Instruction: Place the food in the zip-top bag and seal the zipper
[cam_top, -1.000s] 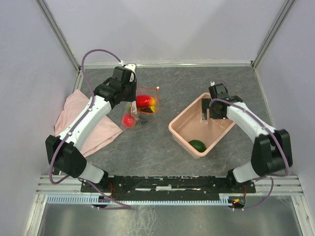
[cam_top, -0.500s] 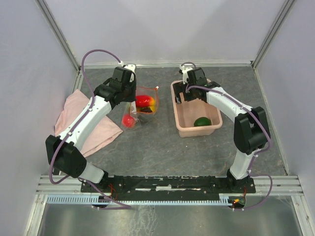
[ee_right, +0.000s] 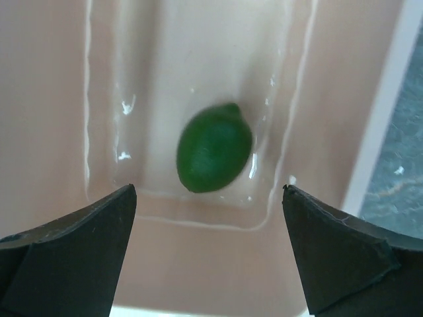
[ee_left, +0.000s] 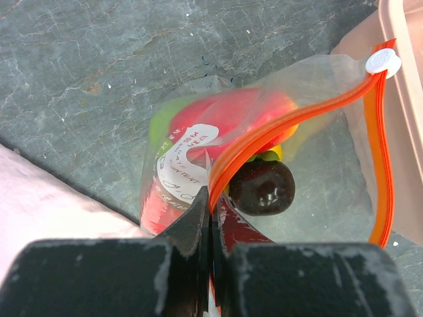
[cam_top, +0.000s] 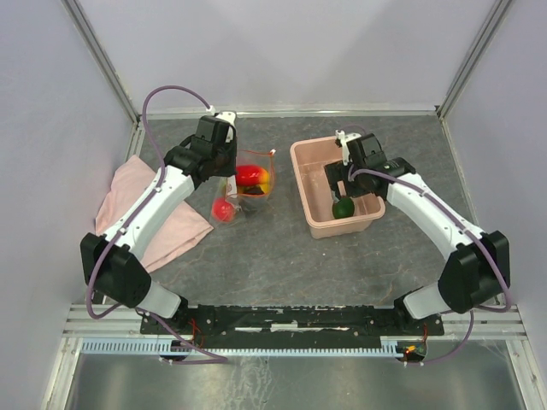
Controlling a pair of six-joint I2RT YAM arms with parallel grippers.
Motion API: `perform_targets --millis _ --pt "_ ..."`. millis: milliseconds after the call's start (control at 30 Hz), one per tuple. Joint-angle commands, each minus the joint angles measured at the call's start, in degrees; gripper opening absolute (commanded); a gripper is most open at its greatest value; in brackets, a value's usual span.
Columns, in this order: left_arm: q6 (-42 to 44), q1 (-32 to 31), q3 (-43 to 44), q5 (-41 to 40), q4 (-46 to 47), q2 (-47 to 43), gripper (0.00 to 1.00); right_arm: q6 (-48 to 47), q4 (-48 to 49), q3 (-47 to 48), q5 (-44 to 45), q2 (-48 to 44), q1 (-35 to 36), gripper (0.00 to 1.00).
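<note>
The clear zip-top bag (cam_top: 253,182) stands open on the table with red, yellow, green and dark purple food (ee_left: 264,188) inside. My left gripper (ee_left: 211,201) is shut on the bag's mouth at the red-orange zipper (ee_left: 291,119), whose white end piece (ee_left: 383,63) is at the far end. It also shows in the top view (cam_top: 231,181). A red piece (cam_top: 223,209) lies in the bag's near-left end. A green food piece (cam_top: 343,207) (ee_right: 215,156) lies in the pink bin (cam_top: 301,188). My right gripper (ee_right: 209,191) (cam_top: 339,181) is open and empty just above it.
A pink cloth (cam_top: 137,213) lies left of the bag, also in the left wrist view (ee_left: 39,198). The bin's rim (ee_left: 403,79) stands close to the right of the bag's mouth. Frame posts and walls close in the back and sides.
The right gripper slid the pink bin left and back toward the bag, then left its far-left corner and moved over the green piece. The left gripper and the bag have stayed put.
</note>
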Motion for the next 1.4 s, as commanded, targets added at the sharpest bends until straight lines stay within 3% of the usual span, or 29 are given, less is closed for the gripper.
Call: perform_targets --millis 0,133,267,467,567,667,767,900,1000,1267,1367 --pt "-1.73 0.47 2.11 0.35 2.81 0.88 0.03 -1.48 -4.66 2.26 6.79 -4.08 -0.18 0.99" --pt "-1.5 0.41 2.14 -0.1 2.81 0.7 0.03 -3.77 -10.36 7.39 9.87 -2.93 -2.72 0.98" --pt "-1.47 0.45 1.72 -0.28 2.81 0.23 0.03 -3.33 -12.65 8.95 9.93 -1.57 -7.73 0.77" --pt "-1.37 0.48 1.32 -0.49 2.81 -0.42 0.03 -5.62 -12.1 8.97 3.7 3.25 -10.53 0.72" --pt "-1.18 0.5 1.26 -0.44 2.81 -0.71 0.03 -6.6 -10.08 8.52 0.88 6.21 -11.29 0.56" --pt "-1.2 0.52 0.97 -0.42 2.81 -1.17 0.03 -7.14 -8.69 8.34 -0.55 7.68 -11.4 0.5" --pt "-1.36 0.5 0.75 -0.55 2.81 -1.41 0.03 -8.61 -9.29 9.84 1.06 7.89 -11.4 0.36" --pt "-1.38 0.56 0.72 -1.16 2.81 -1.69 0.03 -12.04 -8.72 10.99 4.01 3.3 -11.31 0.17" --pt "-1.23 0.54 0.81 -1.56 2.89 -1.7 0.03 -18.25 -1.75 7.81 4.39 -3.47 -11.31 0.02" --pt "-0.85 0.62 0.79 -2.23 2.9 -1.99 0.03 -29.46 16.13 -4.31 3.34 -17.09 -11.2 0.02" --pt "-0.93 0.67 0.38 -1.86 2.98 -2.22 0.03 -31.0 17.08 -6.19 2.44 -17.39 -11.22 0.02"
